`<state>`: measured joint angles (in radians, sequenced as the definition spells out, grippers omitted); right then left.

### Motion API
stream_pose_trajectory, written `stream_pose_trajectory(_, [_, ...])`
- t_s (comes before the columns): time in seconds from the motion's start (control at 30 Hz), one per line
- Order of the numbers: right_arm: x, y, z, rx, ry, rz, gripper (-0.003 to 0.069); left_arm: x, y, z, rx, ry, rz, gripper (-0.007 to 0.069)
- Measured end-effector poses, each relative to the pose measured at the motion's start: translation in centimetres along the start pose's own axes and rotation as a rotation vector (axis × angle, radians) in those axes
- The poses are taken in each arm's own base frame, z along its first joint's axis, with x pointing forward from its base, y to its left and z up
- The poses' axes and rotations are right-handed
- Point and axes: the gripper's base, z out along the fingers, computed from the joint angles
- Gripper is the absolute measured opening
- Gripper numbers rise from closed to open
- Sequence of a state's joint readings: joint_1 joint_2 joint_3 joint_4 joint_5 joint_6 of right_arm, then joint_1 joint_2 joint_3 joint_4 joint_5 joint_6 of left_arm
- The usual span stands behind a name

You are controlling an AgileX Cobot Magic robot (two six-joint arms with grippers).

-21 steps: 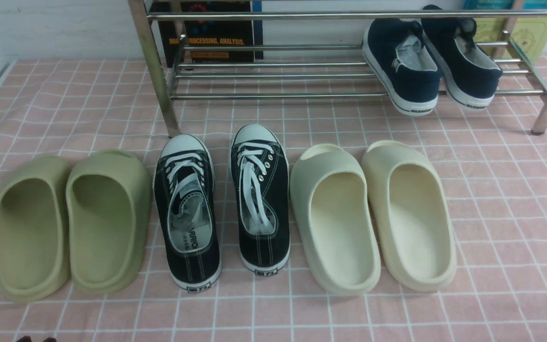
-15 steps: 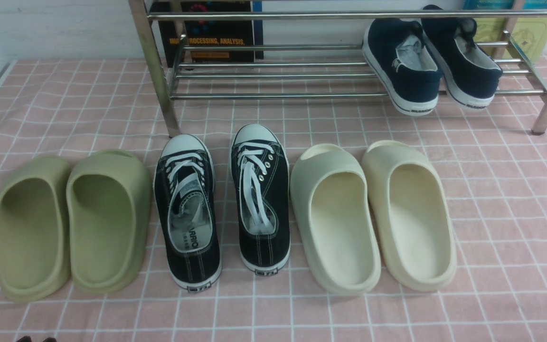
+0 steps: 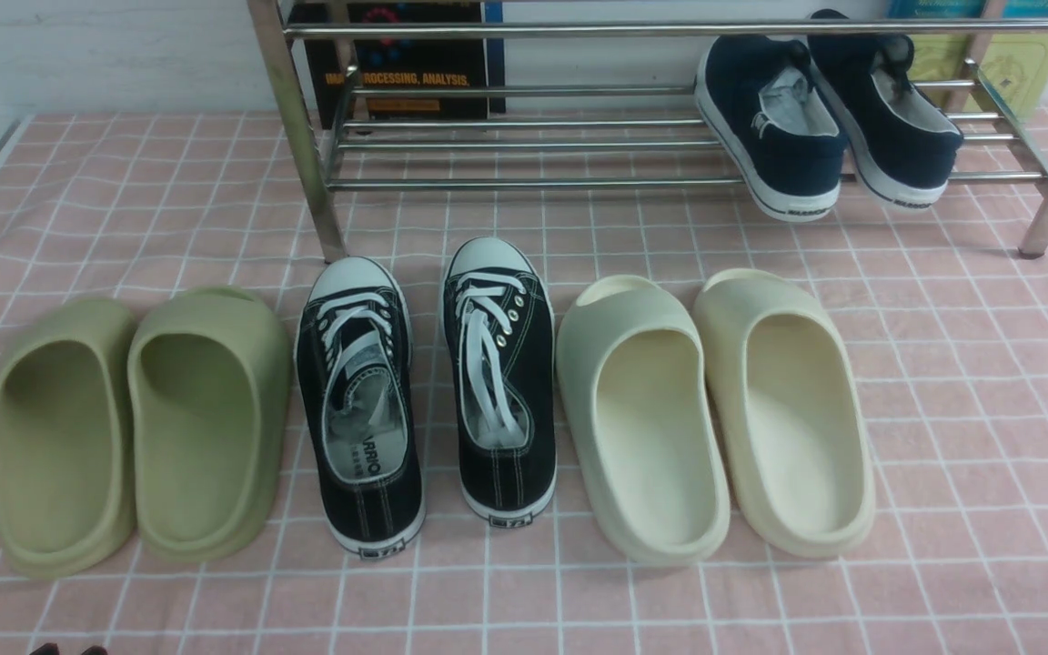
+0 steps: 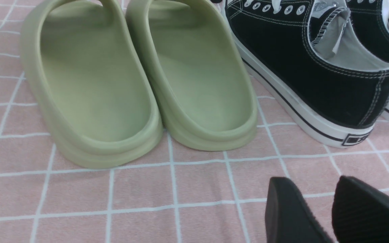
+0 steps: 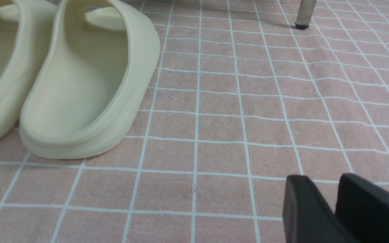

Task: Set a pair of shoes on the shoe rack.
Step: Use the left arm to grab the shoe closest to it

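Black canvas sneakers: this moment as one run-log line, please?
black white-laced canvas sneakers: on pink checked cloth, untouched | steel-tube shoe rack: holds navy slip-on shoes

sneakers (image 3: 497, 382) before rack (image 3: 524, 183), left slides (image 3: 206, 428) and right slides (image 3: 642, 418) flanking (all in one row), slip-ons (image 3: 774, 127) on rack

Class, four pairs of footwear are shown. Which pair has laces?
The black sneakers between the olive slides and cream slides: white laces run up each. The slides and the navy slip-ons on the rack have none.

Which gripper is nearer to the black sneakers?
Left. The left gripper hovers short of the black sneakers, by the olive slides; the right gripper sits out beyond the cream slides.
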<state>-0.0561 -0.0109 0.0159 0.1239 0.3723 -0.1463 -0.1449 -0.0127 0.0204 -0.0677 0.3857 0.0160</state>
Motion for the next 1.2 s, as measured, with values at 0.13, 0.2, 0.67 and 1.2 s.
stream_pose_trajectory(0.13, [0.0,0.0,0.0,0.0,0.0,0.0,0.0176,0.0,0.1,0.0,-0.013,-0.001,0.032,0.0239])
stream_pose_trajectory(0.2, [0.0,0.0,0.0,0.0,0.001,0.0,0.0179,0.0,0.2,0.0,-0.017,-0.001,0.043,0.0239])
stream_pose_trajectory(0.67, [0.0,0.0,0.0,0.0,0.001,0.0,0.0203,-0.2,0.3,0.0,-0.039,-0.025,0.099,0.0239])
stream_pose_trajectory(1.2, [0.0,0.0,0.0,-0.001,0.001,0.001,0.0219,-6.7,-0.3,-3.1,-0.008,-0.869,0.113,0.0239])
